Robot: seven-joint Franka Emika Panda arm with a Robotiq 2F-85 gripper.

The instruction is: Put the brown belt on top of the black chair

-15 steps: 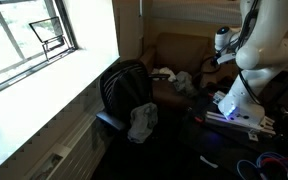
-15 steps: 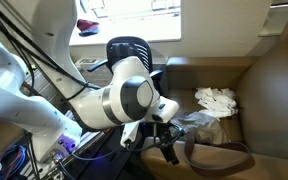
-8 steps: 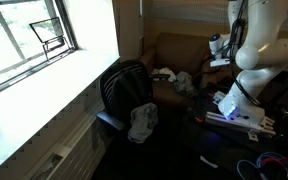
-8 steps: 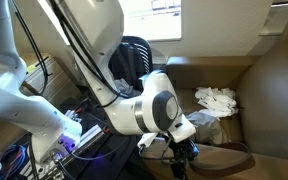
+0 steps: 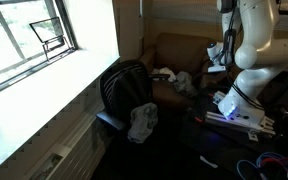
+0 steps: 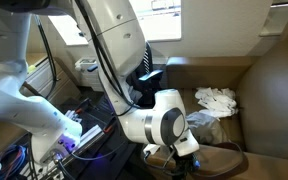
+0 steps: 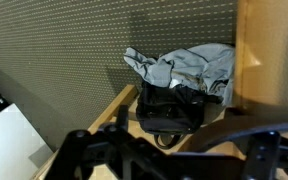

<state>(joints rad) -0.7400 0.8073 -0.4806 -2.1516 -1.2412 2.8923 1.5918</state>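
The brown belt (image 6: 227, 149) lies looped on the brown sofa's armrest; in the wrist view it is a dark band (image 7: 246, 112) curving in from the right. My gripper (image 6: 189, 163) hangs low at the armrest by the belt's near end, also visible in an exterior view (image 5: 216, 52). In the wrist view its fingers (image 7: 169, 152) are dark, spread wide, and seem empty. The black chair (image 5: 124, 88) stands by the window, with a grey cloth (image 5: 142, 121) draped on its seat. It also shows in an exterior view (image 6: 134, 55), behind my arm.
A black bag (image 7: 170, 108) and a grey garment (image 7: 189, 66) lie on the sofa just beyond the fingers. White cloth (image 6: 216, 98) lies further along the seat. The sofa back (image 5: 179, 50) stands behind. The robot base with cables (image 5: 246, 115) stands close by.
My arm has swung along the sofa and the wrist has dropped lower, close to the belt. The belt and the chair have not moved.
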